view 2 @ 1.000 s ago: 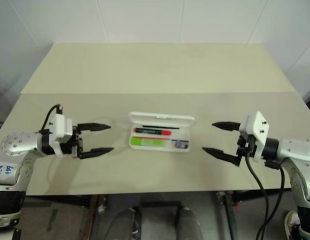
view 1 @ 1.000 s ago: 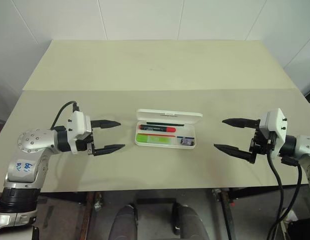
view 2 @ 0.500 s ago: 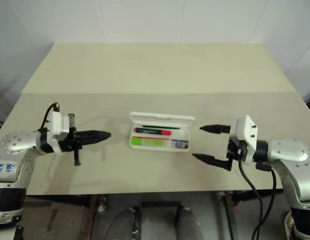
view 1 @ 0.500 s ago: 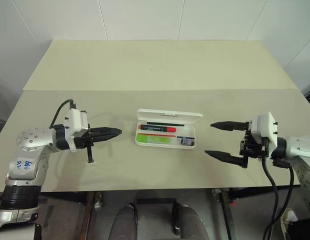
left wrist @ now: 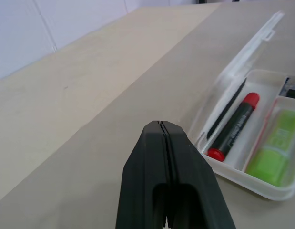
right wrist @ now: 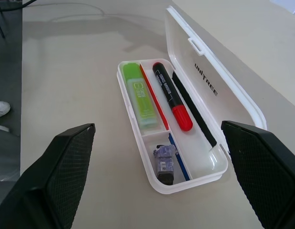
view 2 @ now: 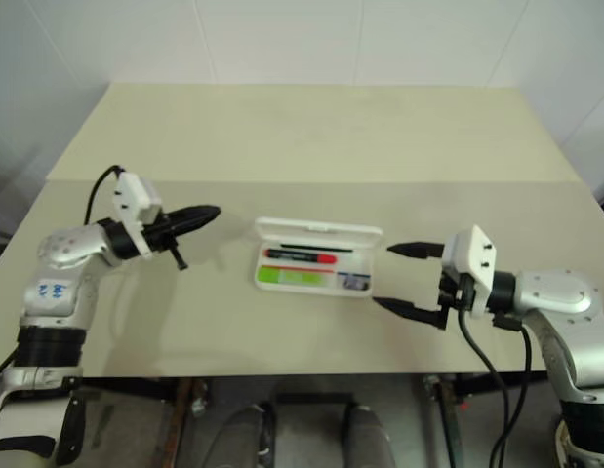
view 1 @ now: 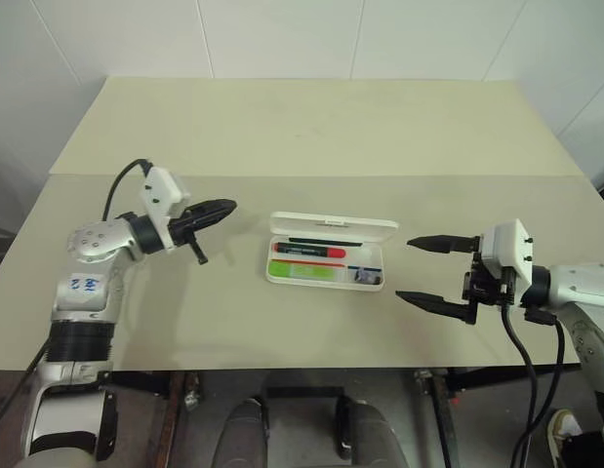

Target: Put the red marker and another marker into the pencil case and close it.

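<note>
This is looking like a robot test room, not a home. A big plain beige table (view 1: 311,127) is standing against bare white wall panels (view 1: 282,39). Black cables (view 1: 521,361) are hanging from the robot's arms, and metal frame legs (view 1: 175,409) are showing under the table.

Left arm is bent at the elbow and reaching in from the left side, forearm roughly level, with the left hand (view 1: 220,208) pointing forward and toward the middle. Its two black fingers (left wrist: 166,157) are pressed flat together, nothing between them. Right arm comes in from the right side, wrist turned so the right hand (view 1: 419,270) points across toward the middle and tips slightly downward. Its fingers (right wrist: 66,157) are spread wide apart, and nothing's held there either.
</note>
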`<state>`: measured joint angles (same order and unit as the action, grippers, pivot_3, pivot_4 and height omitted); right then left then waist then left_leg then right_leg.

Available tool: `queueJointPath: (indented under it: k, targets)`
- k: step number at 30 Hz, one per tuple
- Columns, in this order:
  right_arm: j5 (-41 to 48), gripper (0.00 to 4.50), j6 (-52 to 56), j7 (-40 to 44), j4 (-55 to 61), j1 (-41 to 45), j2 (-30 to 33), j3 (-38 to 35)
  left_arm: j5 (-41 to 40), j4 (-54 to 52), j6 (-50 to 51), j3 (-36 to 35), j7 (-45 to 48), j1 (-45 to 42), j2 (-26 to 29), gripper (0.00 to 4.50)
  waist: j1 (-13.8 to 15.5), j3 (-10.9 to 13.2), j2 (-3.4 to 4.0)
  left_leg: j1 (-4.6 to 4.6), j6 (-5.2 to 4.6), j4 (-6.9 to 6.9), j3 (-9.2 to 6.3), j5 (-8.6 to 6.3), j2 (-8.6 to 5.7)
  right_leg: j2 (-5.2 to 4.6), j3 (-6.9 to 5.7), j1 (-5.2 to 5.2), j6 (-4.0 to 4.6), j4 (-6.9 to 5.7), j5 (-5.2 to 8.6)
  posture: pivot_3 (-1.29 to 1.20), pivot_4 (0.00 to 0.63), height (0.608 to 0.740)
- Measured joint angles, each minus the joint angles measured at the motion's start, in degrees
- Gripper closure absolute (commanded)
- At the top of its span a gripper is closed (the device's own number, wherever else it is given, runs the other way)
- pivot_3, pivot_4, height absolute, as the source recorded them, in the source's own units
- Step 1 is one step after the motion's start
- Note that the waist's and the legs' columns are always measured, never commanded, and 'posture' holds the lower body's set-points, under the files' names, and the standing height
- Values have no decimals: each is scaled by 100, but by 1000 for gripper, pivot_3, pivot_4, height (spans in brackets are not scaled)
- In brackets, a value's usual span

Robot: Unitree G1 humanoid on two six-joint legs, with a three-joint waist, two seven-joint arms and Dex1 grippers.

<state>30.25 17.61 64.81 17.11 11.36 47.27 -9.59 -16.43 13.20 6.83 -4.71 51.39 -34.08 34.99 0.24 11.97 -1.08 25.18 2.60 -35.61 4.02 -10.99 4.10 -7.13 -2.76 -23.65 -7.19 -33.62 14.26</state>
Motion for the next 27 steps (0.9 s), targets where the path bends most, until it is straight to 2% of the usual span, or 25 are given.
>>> queueJointPath:
  k: [10, 16, 21, 27]
  targets:
    - [-64, 0, -23, -238, -24, -62, -144, 40, 489, 1115, -318, 609, -46, -1053, -733, 4467, 104, 1, -1, 3, 0, -1, 0, 0, 0, 4, -1, -2, -4, 2, -2, 0, 150, 740]
    - [-86, 0, -26, -360, 56, -92, -226, 40, 470, 1163, -254, 789, 646, -1091, -704, 4467, 113, 1, -1, 2, 0, -2, -1, 0, 0, 4, -1, -1, -4, 2, -2, 0, 150, 740]
    - [-92, 0, -36, -485, 75, -163, -299, 40, 484, 1101, -95, 1049, 1396, -1091, -423, 4467, 113, 1, -1, 3, 0, -2, 0, 0, 0, 4, -1, -1, -4, 3, -2, 0, 150, 740]
    - [-92, 0, -72, -607, 78, -116, -360, 40, 677, 1018, 63, 1358, 1597, -1125, -433, 4467, 122, 1, -1, 4, 0, -4, -1, 0, 0, 4, -1, 0, -3, 3, -2, 0, 150, 740]
